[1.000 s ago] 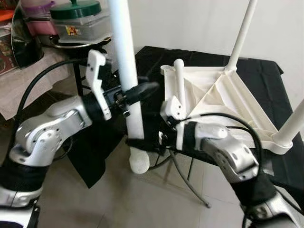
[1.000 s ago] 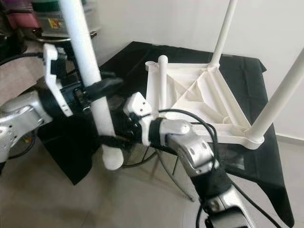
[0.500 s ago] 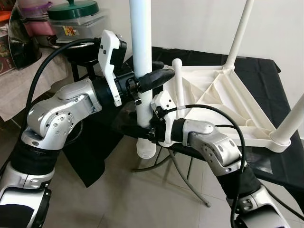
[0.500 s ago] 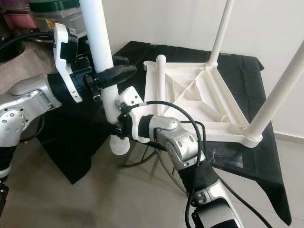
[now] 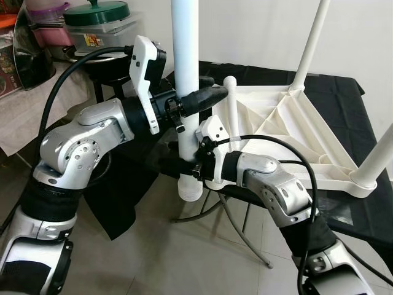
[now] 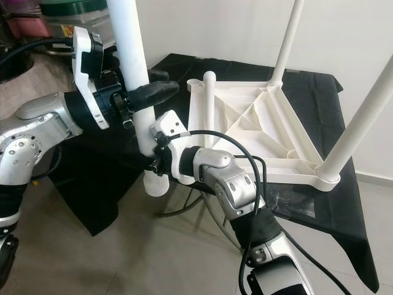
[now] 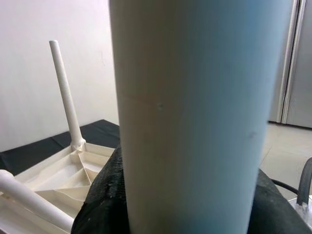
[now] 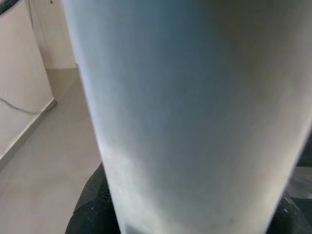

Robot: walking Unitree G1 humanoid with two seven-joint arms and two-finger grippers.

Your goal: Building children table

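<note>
A thick white table leg stands nearly upright in the air, with its open lower end above the floor. My left gripper is shut on it higher up. My right gripper is shut on it lower down. The leg looms close in the left wrist view and the right wrist view. Just to the right, the white tabletop lies upside down on a black cloth. A loose leg lies along its left side, and two fitted legs stand at its corners.
A side table at the back left carries a green-lidded container and other boxes. Metal stand legs splay on the tiled floor under the black cloth. A white wall runs behind.
Both grippers have carried the leg rightward, toward the tabletop's near corner, and stood it straighter. Over the last half second it has barely moved.
</note>
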